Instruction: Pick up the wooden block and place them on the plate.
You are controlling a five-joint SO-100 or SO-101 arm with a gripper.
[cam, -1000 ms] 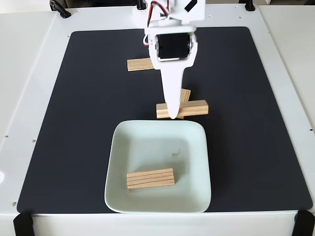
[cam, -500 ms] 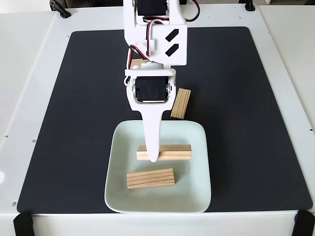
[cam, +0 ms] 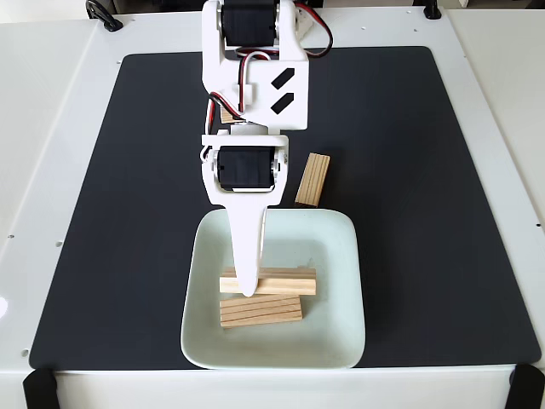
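the gripper (cam: 248,288) is down over the plate (cam: 341,281), clamped on a wooden block (cam: 285,282) held crosswise above the plate's lower middle. another block (cam: 261,310) lies flat in the plate just below it. a third block (cam: 312,180) sits on the black mat (cam: 426,170) just beyond the plate's far rim.

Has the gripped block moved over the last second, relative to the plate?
Yes. The block in the gripper went from the mat beyond the plate's far rim to over the plate, just behind the block lying there.
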